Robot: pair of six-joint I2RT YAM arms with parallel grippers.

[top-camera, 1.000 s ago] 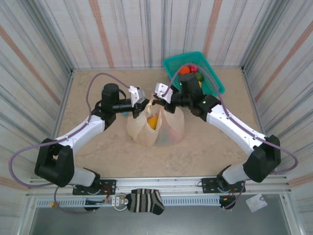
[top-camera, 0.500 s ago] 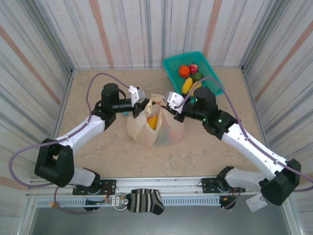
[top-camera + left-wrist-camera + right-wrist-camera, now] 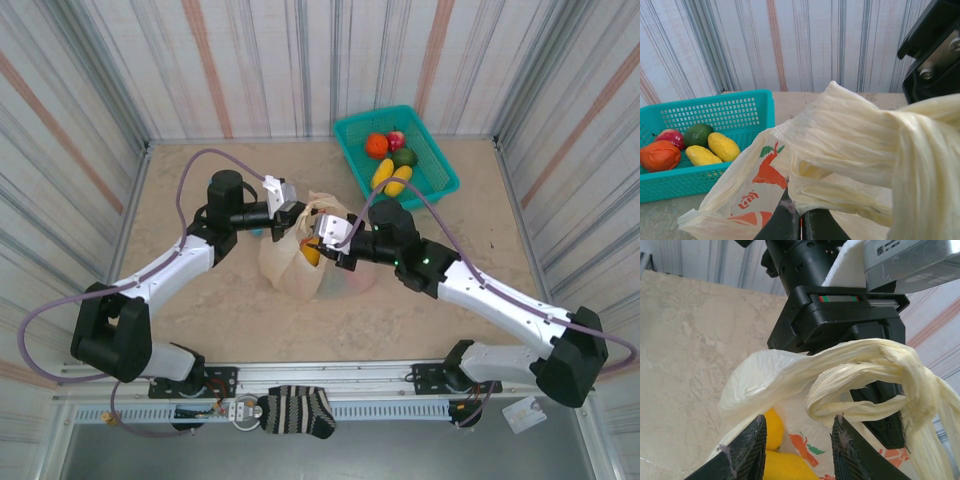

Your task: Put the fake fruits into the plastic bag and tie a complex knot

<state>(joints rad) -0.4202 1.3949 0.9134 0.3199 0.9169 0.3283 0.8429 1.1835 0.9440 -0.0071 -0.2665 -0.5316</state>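
Left pincer (image 3: 294, 214) is clamped on the bag (image 3: 285, 275), mid-frame on the worktop (image 3: 180, 180). Right pincer (image 3: 797, 440) has its jaws apart, with the twisted handle loop (image 3: 855, 390) lying crosswise just above its tips. It looks best placed for the next tuck.

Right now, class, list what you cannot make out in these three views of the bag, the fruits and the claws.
Fake fruits in the plastic bag: top view, count hidden by film and right claw.
Left claw: left wrist view, tips hidden, wrapped in bag.
Teal basket: left wrist view, left end cut off by the frame.
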